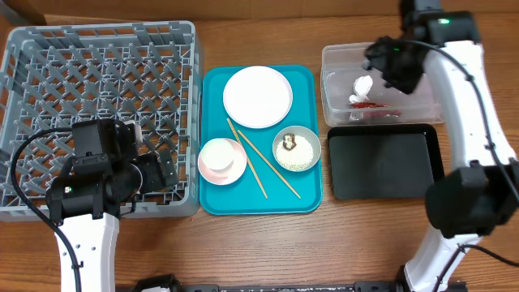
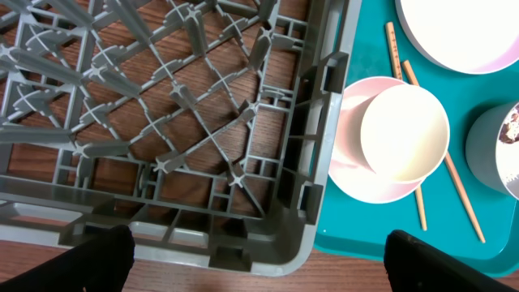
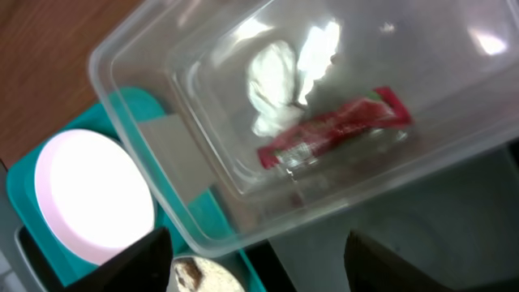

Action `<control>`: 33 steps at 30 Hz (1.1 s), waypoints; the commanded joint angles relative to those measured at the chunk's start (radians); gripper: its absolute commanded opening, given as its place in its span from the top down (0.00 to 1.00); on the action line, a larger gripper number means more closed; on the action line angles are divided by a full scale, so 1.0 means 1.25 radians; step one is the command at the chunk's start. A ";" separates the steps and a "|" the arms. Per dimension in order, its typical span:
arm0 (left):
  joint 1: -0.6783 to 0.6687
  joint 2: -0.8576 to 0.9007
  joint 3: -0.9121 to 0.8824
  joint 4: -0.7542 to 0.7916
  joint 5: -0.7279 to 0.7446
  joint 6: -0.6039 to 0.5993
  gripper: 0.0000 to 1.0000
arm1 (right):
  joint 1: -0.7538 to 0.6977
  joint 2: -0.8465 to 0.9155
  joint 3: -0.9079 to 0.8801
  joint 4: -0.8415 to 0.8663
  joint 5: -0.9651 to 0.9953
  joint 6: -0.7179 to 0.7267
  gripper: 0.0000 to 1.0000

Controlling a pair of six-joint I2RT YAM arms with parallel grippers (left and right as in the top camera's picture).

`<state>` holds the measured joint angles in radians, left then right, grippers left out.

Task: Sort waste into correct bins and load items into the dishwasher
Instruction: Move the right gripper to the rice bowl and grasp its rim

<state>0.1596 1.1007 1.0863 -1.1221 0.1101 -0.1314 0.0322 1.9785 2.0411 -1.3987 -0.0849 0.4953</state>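
Observation:
The red-and-white snack wrapper (image 1: pixel 366 99) lies inside the clear tub (image 1: pixel 340 57); it also shows in the right wrist view (image 3: pixel 324 130). My right gripper (image 3: pixel 259 264) is open and empty above the tub. The black tray (image 1: pixel 385 162) lies in front of the tub. On the teal tray sit the white plate (image 1: pixel 257 96), the grey-green bowl (image 1: pixel 297 148) with rice and a brown lump, the small white cup (image 2: pixel 404 132) inside the pinkish bowl (image 2: pixel 350 174), and two chopsticks (image 1: pixel 253 166). My left gripper (image 2: pixel 255 259) is open and empty over the grey rack's (image 1: pixel 49 57) front right corner.
The teal serving tray (image 1: pixel 308 199) lies between the rack and the bins. The rack (image 2: pixel 308 162) holds no dishes. Bare wooden table runs along the front edge.

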 commanded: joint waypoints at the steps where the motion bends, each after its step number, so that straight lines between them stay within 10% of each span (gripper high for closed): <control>1: 0.005 -0.001 0.020 0.003 0.011 0.009 0.00 | -0.044 -0.064 0.025 -0.067 -0.067 -0.070 0.29; 17: 0.005 -0.001 0.020 0.000 0.011 0.009 0.00 | -0.039 -0.356 -0.342 -0.044 -0.069 -0.146 0.25; 33: 0.005 -0.001 0.020 0.000 0.011 0.009 0.00 | 0.389 -0.307 -0.539 0.309 -0.029 -0.169 0.31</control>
<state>0.1596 1.1007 1.0874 -1.1225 0.1131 -0.1314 0.4500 1.5528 1.3811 -1.0649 -0.1612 0.2871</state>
